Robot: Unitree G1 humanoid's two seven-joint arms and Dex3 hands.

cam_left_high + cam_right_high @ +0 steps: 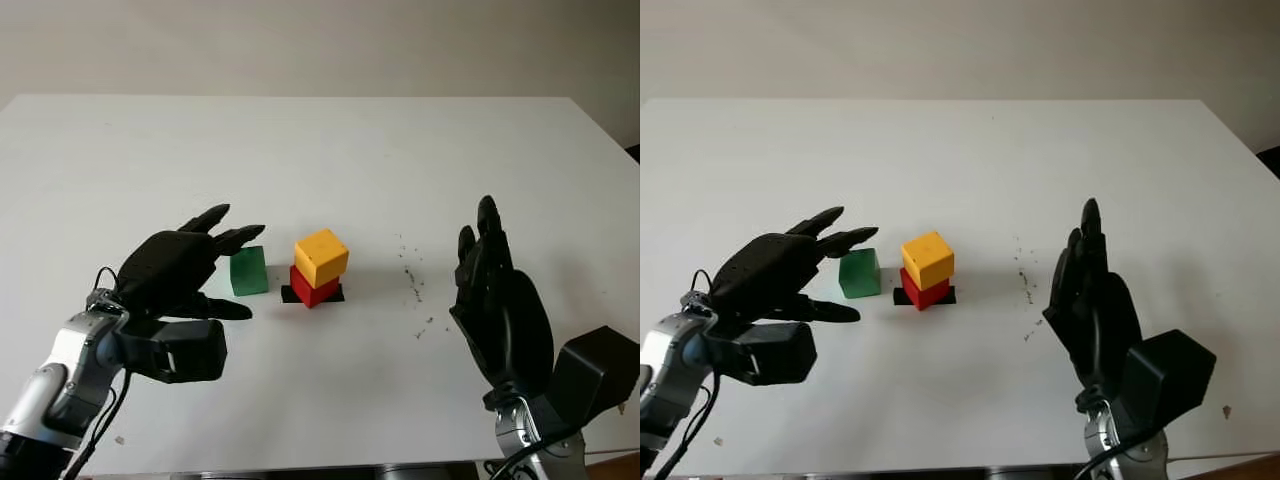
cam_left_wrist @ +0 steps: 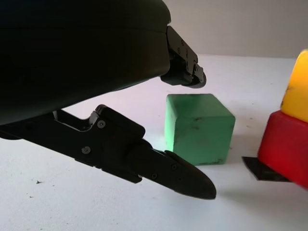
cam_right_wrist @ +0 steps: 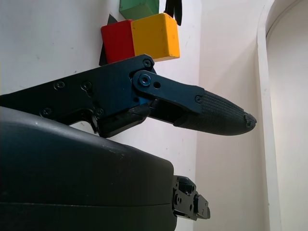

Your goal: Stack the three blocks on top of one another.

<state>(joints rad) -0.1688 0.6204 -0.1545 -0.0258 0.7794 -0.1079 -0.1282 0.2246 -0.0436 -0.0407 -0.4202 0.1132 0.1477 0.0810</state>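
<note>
No writing, label, brand, number or sign can be read anywhere in these views, neither on the blocks, the hands nor the table.

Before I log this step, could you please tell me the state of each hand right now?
Left hand: open, holding nothing, beside the green block.
Right hand: open, holding nothing, off to the stack's right.

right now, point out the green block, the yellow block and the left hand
green block [image 1: 248,270], left eye view, front face
yellow block [image 1: 322,257], left eye view, front corner
left hand [image 1: 168,268], left eye view, back of the hand
</note>
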